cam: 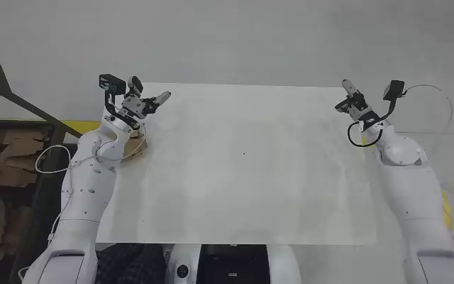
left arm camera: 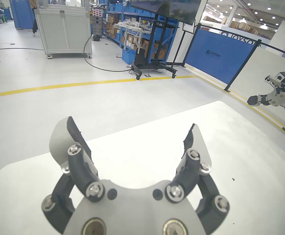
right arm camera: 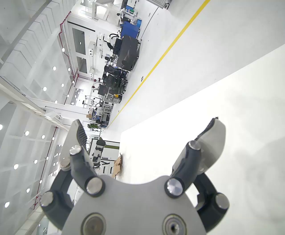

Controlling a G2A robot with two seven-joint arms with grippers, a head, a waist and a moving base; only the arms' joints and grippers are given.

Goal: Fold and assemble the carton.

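**White table, workshop floor beyond**

A white table point(cam: 241, 192) with rounded corners sits at the middle of the top view, and one dark speck point(cam: 244, 153) lies near its centre. A yellow floor line point(cam: 79, 127) shows at the table's 9 o'clock. Out on the pale floor past the table stands a grey wheeled cabinet point(left arm camera: 64, 33). A black cable point(left arm camera: 98, 64) runs across the floor from it towards a black wheeled stand point(left arm camera: 153, 55) carrying a large dark screen point(left arm camera: 164, 9). Behind these are blue shelves point(left arm camera: 115, 22) packed with boxes, and near the stand is a blue perforated panel point(left arm camera: 220, 55)
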